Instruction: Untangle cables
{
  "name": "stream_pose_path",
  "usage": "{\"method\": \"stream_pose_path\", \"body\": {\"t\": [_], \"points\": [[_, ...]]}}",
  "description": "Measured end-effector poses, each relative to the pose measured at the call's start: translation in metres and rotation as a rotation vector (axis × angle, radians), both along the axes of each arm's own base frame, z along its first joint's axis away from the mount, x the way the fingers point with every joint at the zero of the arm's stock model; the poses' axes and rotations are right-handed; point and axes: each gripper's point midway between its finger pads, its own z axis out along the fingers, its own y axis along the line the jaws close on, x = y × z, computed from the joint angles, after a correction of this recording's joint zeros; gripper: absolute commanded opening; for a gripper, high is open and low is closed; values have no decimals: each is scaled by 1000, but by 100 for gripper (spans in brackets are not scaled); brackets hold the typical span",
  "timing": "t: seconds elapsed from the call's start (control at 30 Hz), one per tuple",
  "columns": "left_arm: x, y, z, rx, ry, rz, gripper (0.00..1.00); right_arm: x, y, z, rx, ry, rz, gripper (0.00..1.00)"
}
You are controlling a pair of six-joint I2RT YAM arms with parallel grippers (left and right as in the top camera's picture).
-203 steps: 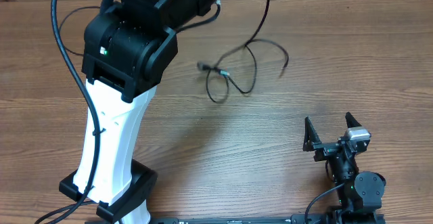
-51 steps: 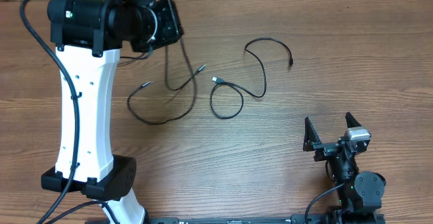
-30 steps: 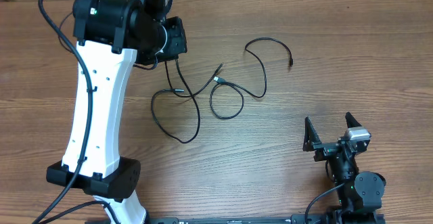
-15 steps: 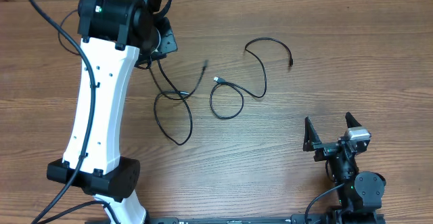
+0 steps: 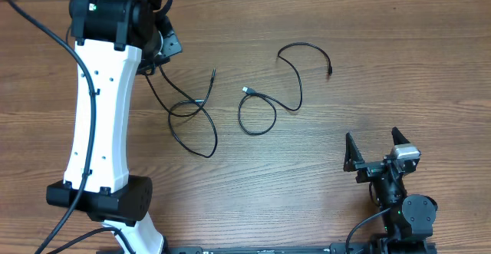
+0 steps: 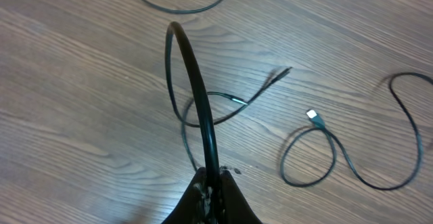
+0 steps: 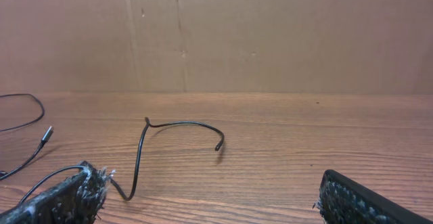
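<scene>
Three thin black cables lie apart on the wooden table. My left gripper (image 5: 159, 51) is shut on one cable (image 5: 209, 93) at the upper left. In the left wrist view the left gripper (image 6: 215, 182) pinches this cable (image 6: 196, 82), which arches up and drops into a loose crossed loop ending in a plug (image 6: 284, 72). The second cable (image 5: 245, 90) rests free in the middle, with a small loop and a long curved tail (image 5: 305, 46). My right gripper (image 5: 376, 150) stands open and empty at the lower right. The right wrist view shows that tail (image 7: 179, 124) ahead of the right gripper (image 7: 206, 204).
The left arm's white link (image 5: 100, 123) and base (image 5: 100, 200) take up the table's left side, with thick black arm wires (image 5: 38, 1) around them. A cardboard wall (image 7: 270, 34) stands beyond the table's far edge in the right wrist view.
My left gripper has swung left with its cable, dragging the loop and plug away from the second cable. The second cable and the right arm have stayed put.
</scene>
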Motion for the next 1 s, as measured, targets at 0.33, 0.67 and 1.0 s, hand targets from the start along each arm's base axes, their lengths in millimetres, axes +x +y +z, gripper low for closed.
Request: {"method": "stream_pose_path", "body": {"t": [0.33, 0.67, 1.0], "points": [[0, 23, -6, 6, 22, 60, 4, 0, 0, 0, 0, 0, 0, 100], [0, 55, -6, 6, 22, 146, 4, 0, 0, 0, 0, 0, 0, 100], [-1, 72, -5, 30, 20, 186, 4, 0, 0, 0, 0, 0, 0, 100]]}}
